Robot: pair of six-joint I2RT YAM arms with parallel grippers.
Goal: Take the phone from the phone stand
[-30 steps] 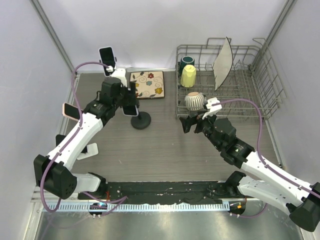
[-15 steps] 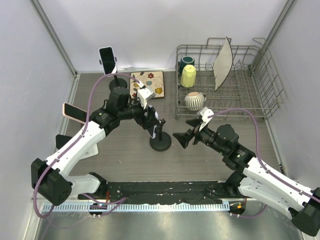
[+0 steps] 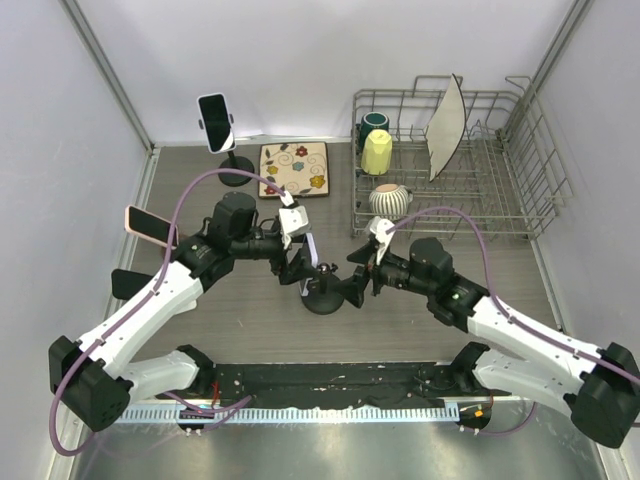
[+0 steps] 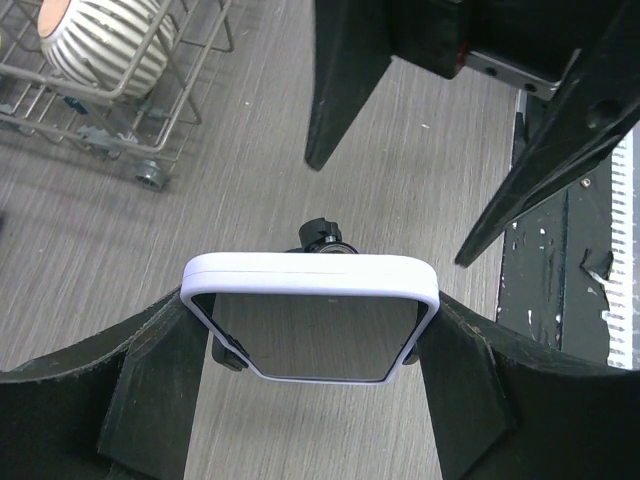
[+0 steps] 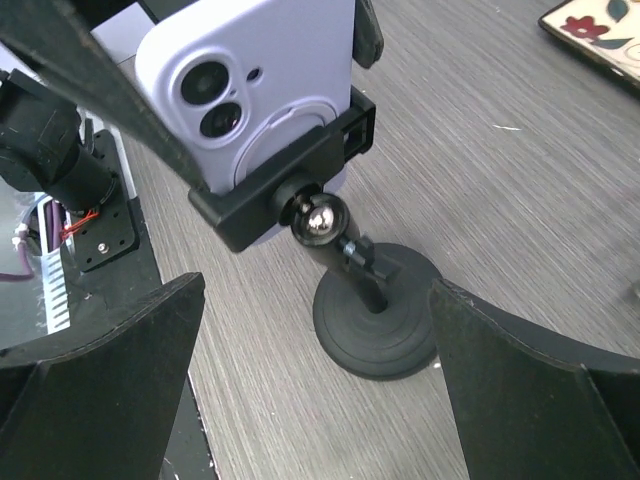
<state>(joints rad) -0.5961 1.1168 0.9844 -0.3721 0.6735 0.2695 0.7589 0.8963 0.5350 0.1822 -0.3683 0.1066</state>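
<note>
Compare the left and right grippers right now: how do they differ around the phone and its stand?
The left gripper has its fingers pressed on both side edges of the phone, while the right gripper touches nothing. The left gripper is closed to the phone's width, and the right gripper is spread wide, straddling the stand near its top. Both sit at the same stand, facing each other.

Phone [image 4: 310, 325]: I saw it edge-on, in a pale case.
Left gripper [image 4: 310, 372]: fingers pressed its two sides.
Right gripper [image 4: 390, 210]: fingers spread, just beyond.
Dish rack [image 4: 120, 130]: upper left, striped bowl [image 4: 100, 45] inside.
</note>
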